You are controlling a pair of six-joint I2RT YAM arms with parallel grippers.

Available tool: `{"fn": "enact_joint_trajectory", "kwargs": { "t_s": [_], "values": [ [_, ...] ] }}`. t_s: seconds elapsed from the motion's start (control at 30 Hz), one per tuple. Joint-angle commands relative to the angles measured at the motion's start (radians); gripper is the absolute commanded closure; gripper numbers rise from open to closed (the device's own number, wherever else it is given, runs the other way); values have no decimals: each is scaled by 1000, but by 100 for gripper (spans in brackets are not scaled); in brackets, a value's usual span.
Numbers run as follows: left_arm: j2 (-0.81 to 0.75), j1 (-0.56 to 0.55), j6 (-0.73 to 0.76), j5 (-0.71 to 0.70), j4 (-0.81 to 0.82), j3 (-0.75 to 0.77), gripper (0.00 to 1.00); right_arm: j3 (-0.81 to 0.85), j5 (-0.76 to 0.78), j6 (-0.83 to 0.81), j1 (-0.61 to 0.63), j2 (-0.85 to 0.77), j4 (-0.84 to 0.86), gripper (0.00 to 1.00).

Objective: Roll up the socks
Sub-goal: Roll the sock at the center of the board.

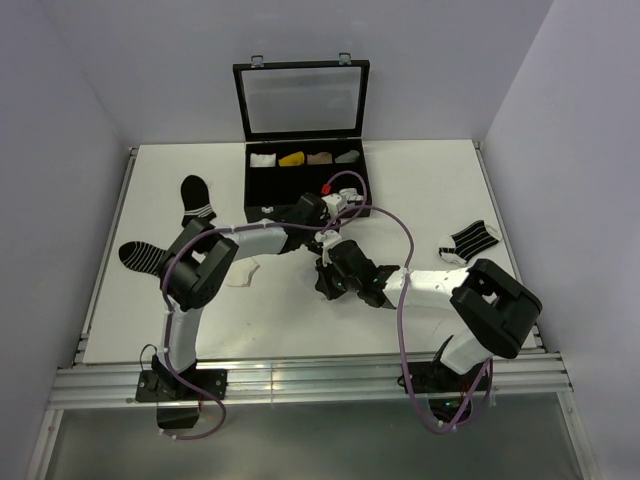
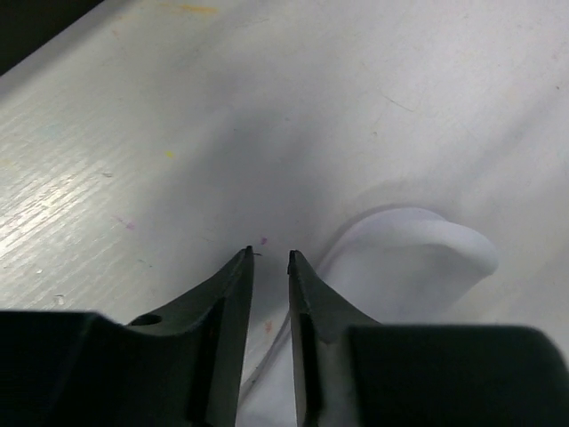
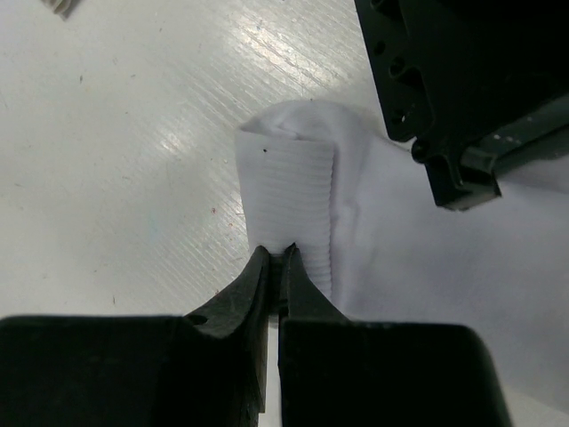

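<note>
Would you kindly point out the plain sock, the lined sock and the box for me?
plain sock (image 3: pixel 286 191): right wrist view, on its ribbed fold.
lined sock (image 1: pixel 470 239): top view, on the middle of its lined part.
box (image 1: pixel 285 185): top view, on the bare dark floor inside.

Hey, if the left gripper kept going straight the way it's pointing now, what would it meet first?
Probably bare table, just ahead of the left gripper. The sock lies off to one side of that line and would likely be missed, though depth is hard to judge.

White table, plain pale walls, metal rail in front
</note>
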Motion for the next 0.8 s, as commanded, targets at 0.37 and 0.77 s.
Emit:
{"fn": "enact_joint_trajectory", "kwargs": {
  "t_s": [0.37, 0.77],
  "values": [
    [-14, 68, -20, 213, -41, -197, 61, -20, 5, 4, 5, -2, -101, 100],
    [24, 38, 53, 141, -126, -142, 63, -26, 3, -1, 5, -12, -94, 100]
  ]
}}
